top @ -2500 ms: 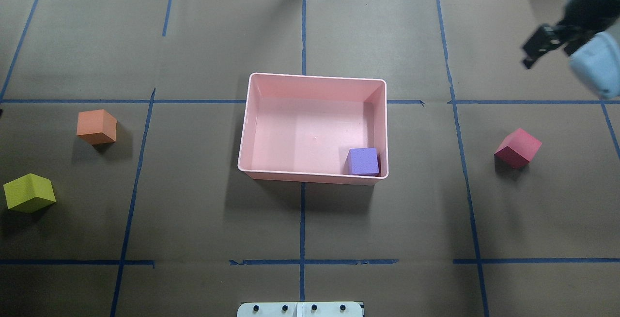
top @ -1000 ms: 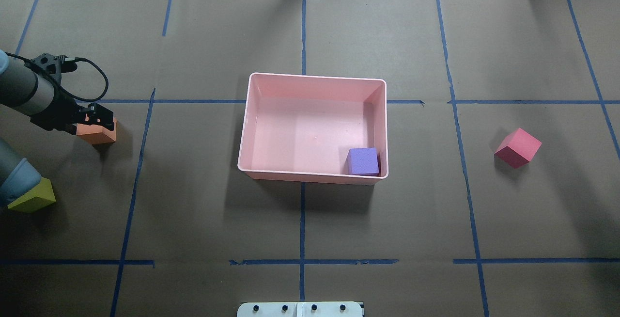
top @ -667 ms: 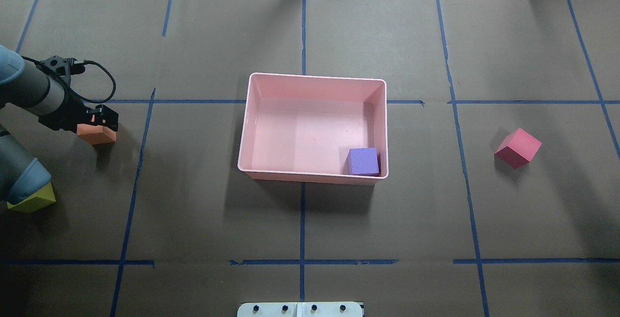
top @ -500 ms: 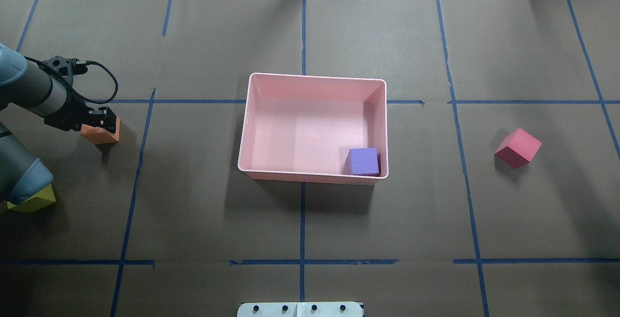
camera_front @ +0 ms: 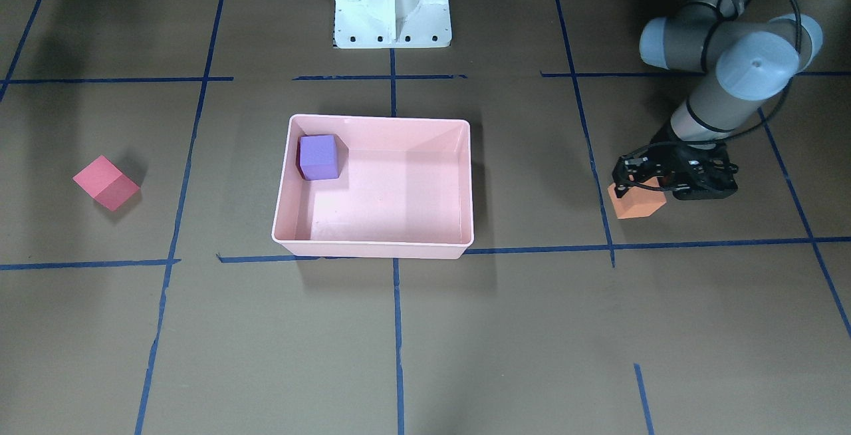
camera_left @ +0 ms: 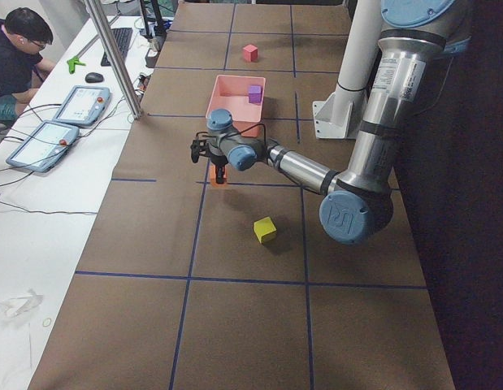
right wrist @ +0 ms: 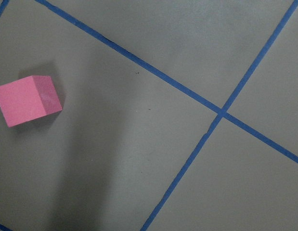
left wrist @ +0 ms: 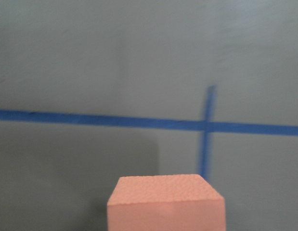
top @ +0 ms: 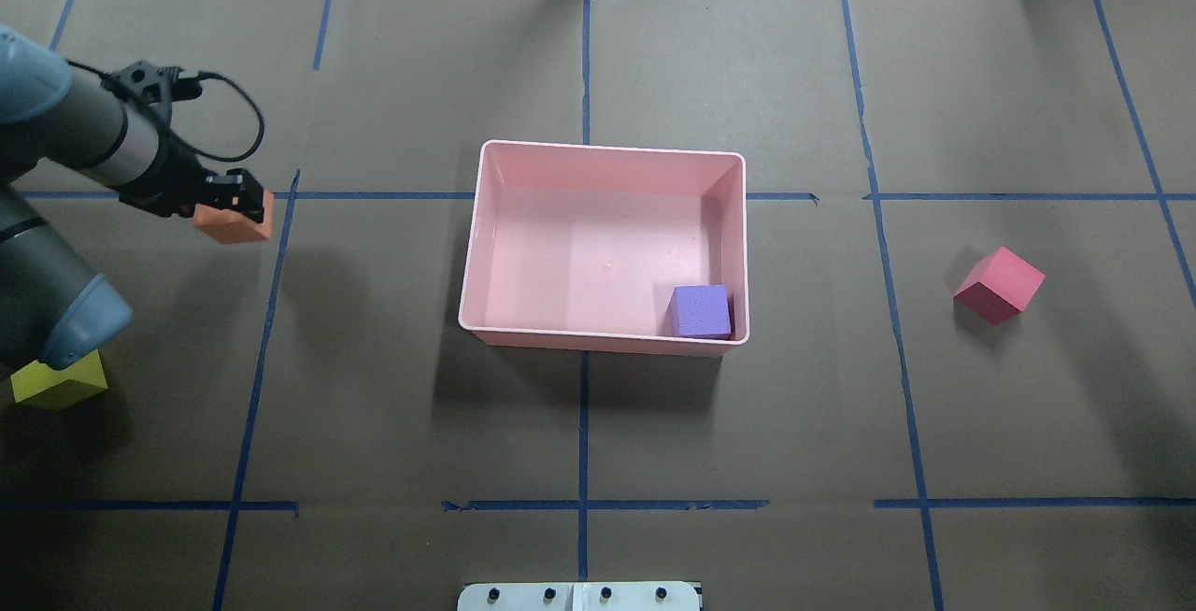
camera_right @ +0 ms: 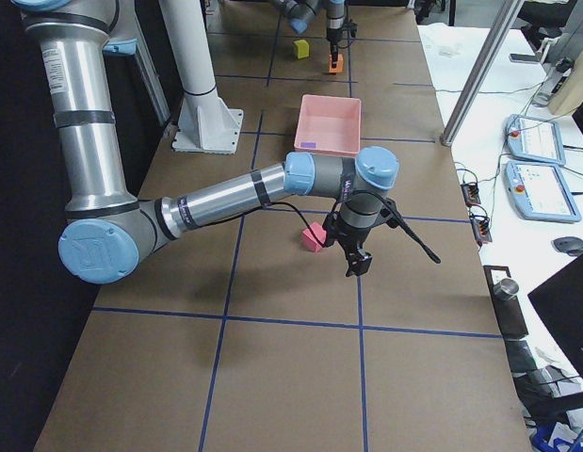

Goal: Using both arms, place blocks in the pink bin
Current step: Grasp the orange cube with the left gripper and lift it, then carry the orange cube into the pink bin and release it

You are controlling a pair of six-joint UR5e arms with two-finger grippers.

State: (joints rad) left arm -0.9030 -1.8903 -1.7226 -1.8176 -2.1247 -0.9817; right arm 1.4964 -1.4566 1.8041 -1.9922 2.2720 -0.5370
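Note:
My left gripper (top: 231,204) is shut on the orange block (top: 234,224) and holds it above the table, left of the pink bin (top: 612,149). The block fills the bottom of the left wrist view (left wrist: 165,204). The purple block (top: 701,311) lies in the bin's near right corner. The red-pink block (top: 998,285) sits on the table at the right and shows in the right wrist view (right wrist: 27,100). The yellow-green block (top: 61,385) lies at the far left, partly under my left arm. My right gripper (camera_right: 355,264) hangs beside the red-pink block; it is open.
The white pedestal (camera_front: 392,2) stands at the robot's side of the table. Blue tape lines (top: 583,433) grid the brown table cover. An operator (camera_left: 15,49) sits at a side desk with tablets (camera_left: 76,104).
My left arm came in, shut on the orange block, then lifted it and carried it right and forward toward the bin. My right arm has left the overhead view.

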